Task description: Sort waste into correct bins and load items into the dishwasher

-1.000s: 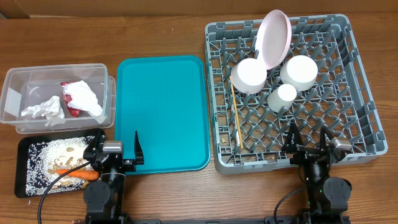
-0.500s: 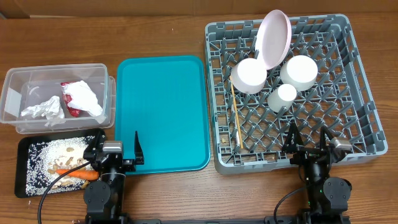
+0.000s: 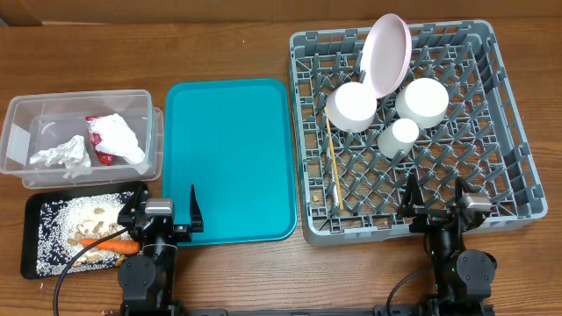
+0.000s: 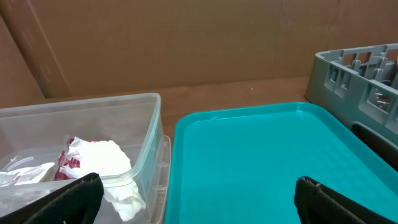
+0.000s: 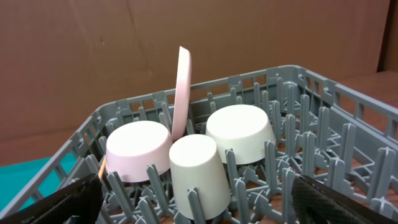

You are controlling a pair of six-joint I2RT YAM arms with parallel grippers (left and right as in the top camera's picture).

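Note:
The clear tub [image 3: 26,118] at the left holds crumpled white paper [image 3: 60,155] and a red-and-white wrapper [image 3: 110,136]. Below it, the black tray [image 3: 31,237] carries rice-like scraps and a carrot [image 3: 110,247]. The grey dish rack [image 3: 509,175] holds an upright pink plate [image 3: 387,53], two upturned bowls [image 3: 352,106] [image 3: 422,100], a small cup [image 3: 404,132] and a chopstick [image 3: 334,167]. My left gripper [image 3: 162,209] [image 4: 196,199] stands open and empty over the teal tray's near-left corner. The right gripper [image 3: 434,195] [image 5: 199,202] is open and empty at the rack's near wall, facing the cup [image 5: 196,168].
A large teal serving tray [image 3: 230,158] lies bare between the tub and the rack. The tub's wall [image 4: 152,124] stands ahead, between my left fingers in view. Upright rack pegs [image 5: 273,168] rise between my right fingers. Brown cardboard backs the table.

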